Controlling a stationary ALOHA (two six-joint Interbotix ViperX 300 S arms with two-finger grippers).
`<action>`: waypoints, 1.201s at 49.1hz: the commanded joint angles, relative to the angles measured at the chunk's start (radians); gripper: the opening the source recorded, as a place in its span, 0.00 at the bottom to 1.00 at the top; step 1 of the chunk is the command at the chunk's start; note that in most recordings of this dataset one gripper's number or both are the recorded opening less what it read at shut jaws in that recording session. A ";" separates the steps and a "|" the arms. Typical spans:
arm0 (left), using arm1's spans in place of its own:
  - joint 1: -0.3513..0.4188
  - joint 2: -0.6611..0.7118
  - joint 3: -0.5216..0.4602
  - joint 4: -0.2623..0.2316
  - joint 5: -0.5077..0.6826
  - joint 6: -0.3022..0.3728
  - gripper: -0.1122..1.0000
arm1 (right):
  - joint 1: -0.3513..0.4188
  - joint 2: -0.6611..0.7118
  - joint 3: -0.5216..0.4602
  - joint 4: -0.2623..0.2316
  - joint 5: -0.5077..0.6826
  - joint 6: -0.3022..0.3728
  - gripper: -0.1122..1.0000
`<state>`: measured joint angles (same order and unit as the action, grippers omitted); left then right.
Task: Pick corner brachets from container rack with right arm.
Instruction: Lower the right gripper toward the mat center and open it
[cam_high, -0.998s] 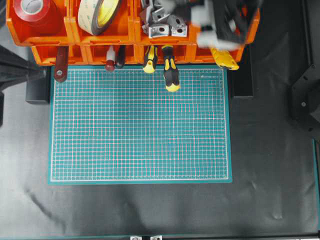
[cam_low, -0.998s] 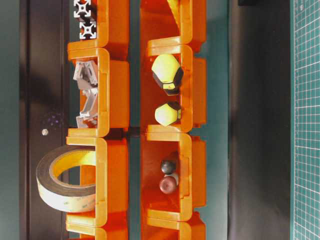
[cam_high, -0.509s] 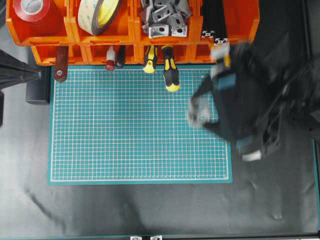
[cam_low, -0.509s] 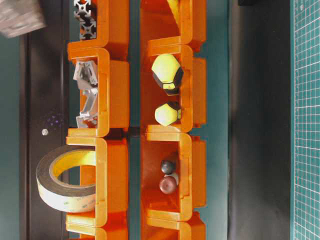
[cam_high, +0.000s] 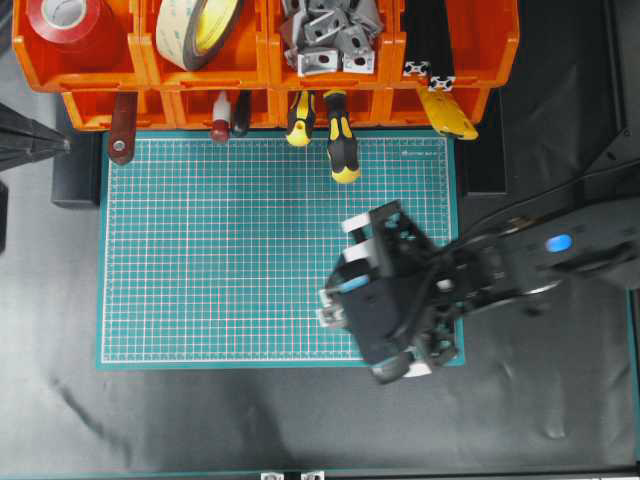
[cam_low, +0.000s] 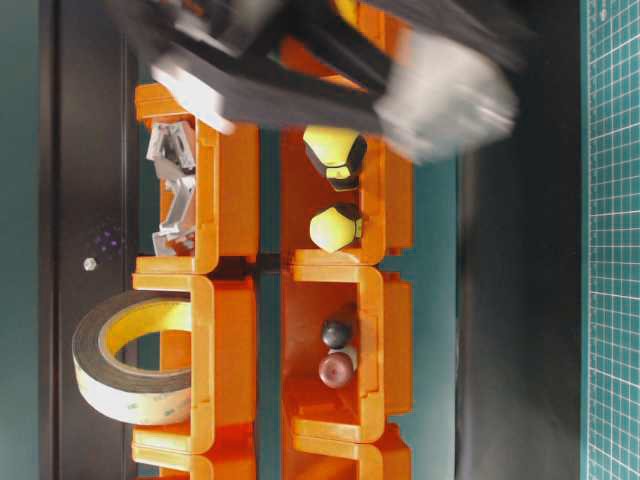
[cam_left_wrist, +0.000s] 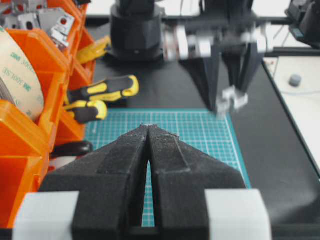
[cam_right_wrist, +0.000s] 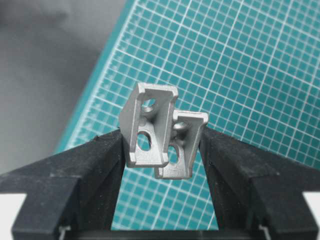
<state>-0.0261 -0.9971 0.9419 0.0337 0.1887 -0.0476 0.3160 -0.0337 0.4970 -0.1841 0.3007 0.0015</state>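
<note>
My right gripper (cam_right_wrist: 161, 137) is shut on two silver corner brachets, one (cam_right_wrist: 147, 127) overlapping the other (cam_right_wrist: 186, 150), held above the green mat. In the overhead view the right arm (cam_high: 520, 260) reaches in from the right and its gripper (cam_high: 350, 275) hangs over the mat's lower right part. Several more corner brachets (cam_high: 325, 40) lie in an upper bin of the orange container rack (cam_high: 150, 75); they also show side-on (cam_low: 172, 190). My left gripper (cam_left_wrist: 149, 126) is shut and empty, parked at the left edge (cam_high: 60, 143).
The green cutting mat (cam_high: 220, 260) lies in front of the rack. Yellow-black screwdrivers (cam_high: 340, 145) stick out of the lower bins over the mat's top edge. Tape rolls (cam_high: 200, 30), black slotted bars (cam_high: 425, 40) and a yellow handle (cam_high: 450, 115) fill other bins.
The right arm has swung from the bracket bin at the rack down and left to the mat's lower right, carrying the two brackets. The left arm has shifted slightly.
</note>
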 joint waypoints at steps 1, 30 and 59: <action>0.000 0.005 -0.032 0.005 -0.005 0.002 0.10 | -0.028 0.066 -0.035 -0.032 -0.049 0.002 0.52; -0.002 0.003 -0.031 0.003 -0.005 0.003 0.10 | -0.087 0.207 -0.106 -0.051 -0.058 0.003 0.52; -0.017 -0.003 -0.034 0.003 -0.012 -0.021 0.10 | -0.101 0.215 -0.107 -0.035 -0.040 0.038 0.69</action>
<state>-0.0383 -1.0032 0.9419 0.0337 0.1871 -0.0614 0.2148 0.1948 0.4172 -0.2240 0.2577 0.0276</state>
